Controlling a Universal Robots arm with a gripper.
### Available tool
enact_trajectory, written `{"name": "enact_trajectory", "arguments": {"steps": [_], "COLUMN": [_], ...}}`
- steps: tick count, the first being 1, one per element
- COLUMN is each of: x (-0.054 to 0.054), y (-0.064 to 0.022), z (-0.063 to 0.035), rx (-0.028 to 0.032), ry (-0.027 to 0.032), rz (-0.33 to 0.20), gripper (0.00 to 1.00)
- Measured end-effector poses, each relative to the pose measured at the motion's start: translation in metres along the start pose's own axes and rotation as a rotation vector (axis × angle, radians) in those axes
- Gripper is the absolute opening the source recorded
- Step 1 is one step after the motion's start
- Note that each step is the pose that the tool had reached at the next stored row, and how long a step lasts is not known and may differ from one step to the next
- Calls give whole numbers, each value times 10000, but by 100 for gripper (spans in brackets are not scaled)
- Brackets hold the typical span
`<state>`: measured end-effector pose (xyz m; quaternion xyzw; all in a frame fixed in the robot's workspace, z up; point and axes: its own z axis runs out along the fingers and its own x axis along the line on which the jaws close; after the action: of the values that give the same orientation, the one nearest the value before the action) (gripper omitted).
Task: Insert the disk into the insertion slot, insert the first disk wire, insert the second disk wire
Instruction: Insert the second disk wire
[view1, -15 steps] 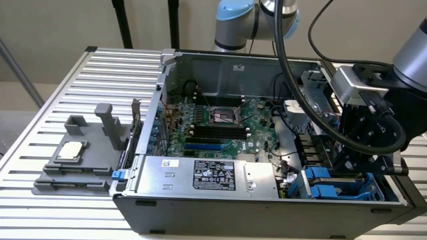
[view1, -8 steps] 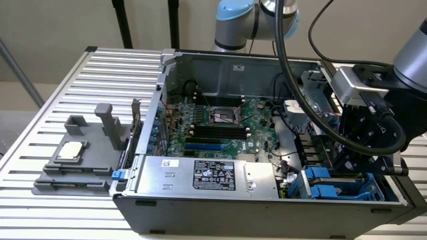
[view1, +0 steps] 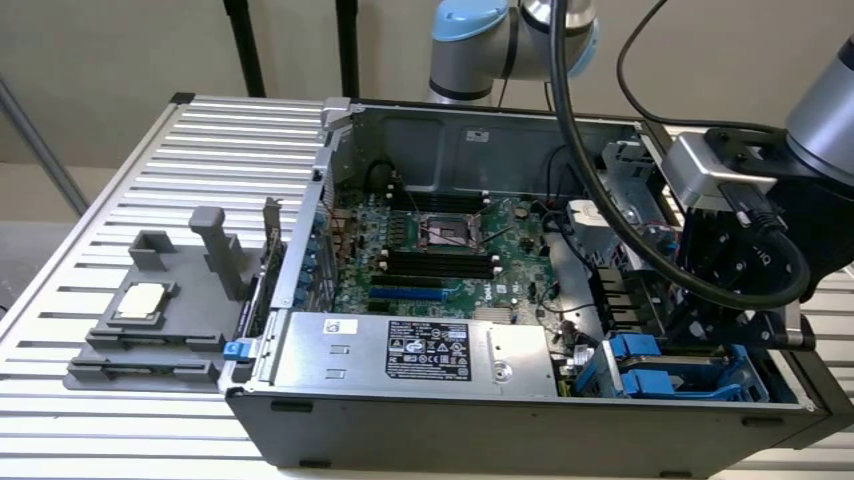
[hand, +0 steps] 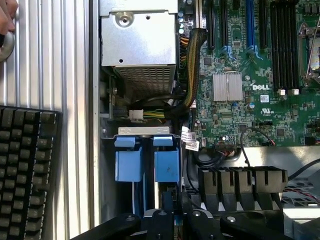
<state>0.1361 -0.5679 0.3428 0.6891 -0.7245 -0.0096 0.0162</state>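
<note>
The insertion slot (view1: 663, 372), a grey drive cage with two blue plastic tabs (hand: 146, 165), sits in the near corner of the open computer case, on the exterior view's right. The disk's silver body is hidden; I cannot tell whether the blue tabs belong to its carrier. My gripper (view1: 711, 343) hangs straight over the cage, its black fingers (hand: 161, 220) close together just above the blue tabs. I cannot tell whether anything is pinched between them. A white connector (hand: 136, 115) on a bundle of wires lies loose between the cage and the power supply.
A silver power supply with a black label (view1: 414, 350) fills the case's front. The motherboard (hand: 250, 75) lies beyond it. A grey fixture (view1: 147, 320) stands on the slatted table at the exterior view's left. In the wrist view, a keyboard (hand: 27, 170) and a person's hand (hand: 7, 20) lie beside the case.
</note>
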Motion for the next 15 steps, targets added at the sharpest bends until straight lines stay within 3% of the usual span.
{"name": "enact_trajectory", "arguments": {"steps": [15], "x": [-13], "y": [-20], "z": [29], "rx": [-2], "ry": [-8], "rz": [0], "gripper": [17]}}
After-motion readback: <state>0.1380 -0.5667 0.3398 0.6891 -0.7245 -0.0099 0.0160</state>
